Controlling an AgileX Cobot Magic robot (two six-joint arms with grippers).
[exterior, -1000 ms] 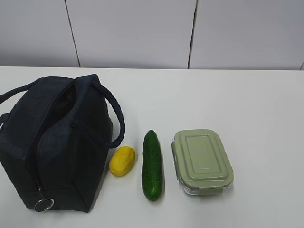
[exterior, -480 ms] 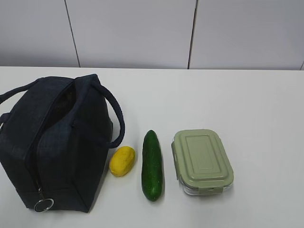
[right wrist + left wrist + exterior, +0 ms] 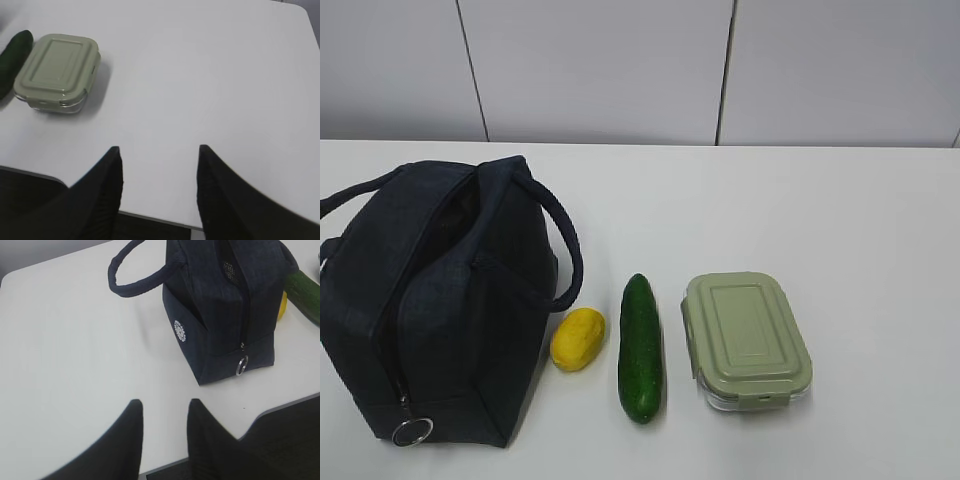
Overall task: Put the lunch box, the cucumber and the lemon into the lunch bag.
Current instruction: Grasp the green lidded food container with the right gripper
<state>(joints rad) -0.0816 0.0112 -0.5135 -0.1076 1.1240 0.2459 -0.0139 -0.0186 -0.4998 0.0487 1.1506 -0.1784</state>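
Navy fabric lunch bag (image 3: 435,300) stands at lower left of the white worktop (image 3: 840,220), zipper ring (image 3: 411,431) nearest. Right of it lie, side by side and apart, lemon (image 3: 578,339), cucumber (image 3: 641,347) and green-lidded lunch box (image 3: 746,339). Left gripper (image 3: 164,412) hovers slightly parted, empty; right gripper (image 3: 159,160) spread wider, empty.
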